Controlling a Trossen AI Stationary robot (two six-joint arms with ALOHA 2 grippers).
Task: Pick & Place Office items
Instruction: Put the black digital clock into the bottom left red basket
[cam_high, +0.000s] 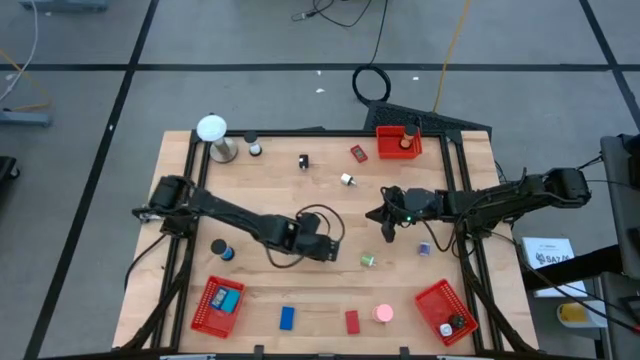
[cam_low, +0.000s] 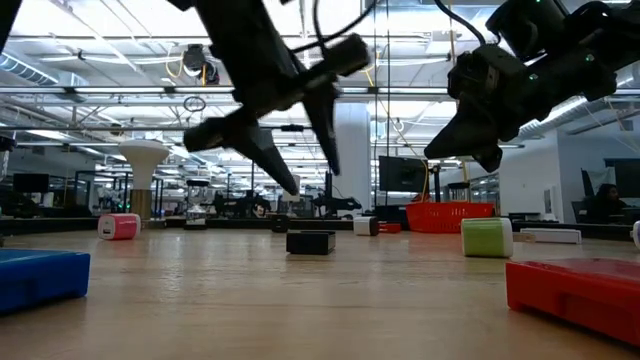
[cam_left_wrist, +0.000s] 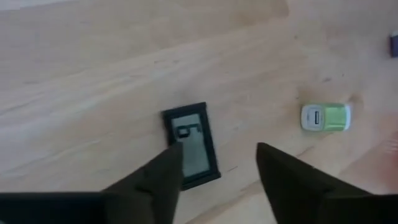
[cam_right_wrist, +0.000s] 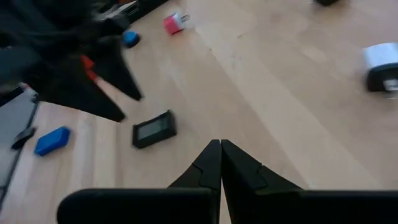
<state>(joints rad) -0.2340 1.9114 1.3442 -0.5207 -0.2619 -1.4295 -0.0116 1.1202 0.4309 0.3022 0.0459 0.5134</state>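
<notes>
The wooden desk (cam_high: 270, 290) fills the middle of the high view. A red basket (cam_high: 217, 307) sits at its lower left, a second basket (cam_high: 445, 311) at the lower right, a third basket (cam_high: 398, 142) at the upper right. The left pincer (cam_left_wrist: 214, 165) hangs near the centre, its fingers apart and empty, just above a small black display (cam_left_wrist: 191, 145) lying flat on the desk. A green and white charger (cam_left_wrist: 325, 117) lies near it. The right pincer (cam_right_wrist: 220, 163) is closed, empty, right of centre.
</notes>
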